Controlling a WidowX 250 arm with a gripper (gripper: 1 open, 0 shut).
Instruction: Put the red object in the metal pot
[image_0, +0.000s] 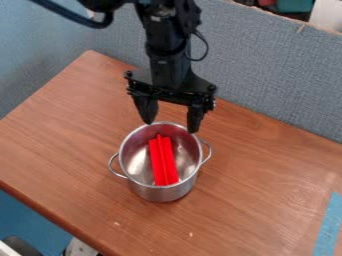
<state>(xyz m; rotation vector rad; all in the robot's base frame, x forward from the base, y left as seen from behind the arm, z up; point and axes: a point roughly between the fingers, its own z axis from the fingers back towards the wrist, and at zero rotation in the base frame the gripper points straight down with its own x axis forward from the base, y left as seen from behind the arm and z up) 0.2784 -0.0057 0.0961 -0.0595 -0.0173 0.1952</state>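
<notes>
light: even, mod. bright | shadows: soft, faint | detail: low-res, soft

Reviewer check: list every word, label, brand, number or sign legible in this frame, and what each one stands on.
No text can be read anywhere in this frame.
Metal pot: no lettering or brand visible on its wall.
Red object: no marking visible.
Robot arm: no legible label; too small and dark to rule out fine print.
Wooden table: no writing visible.
</notes>
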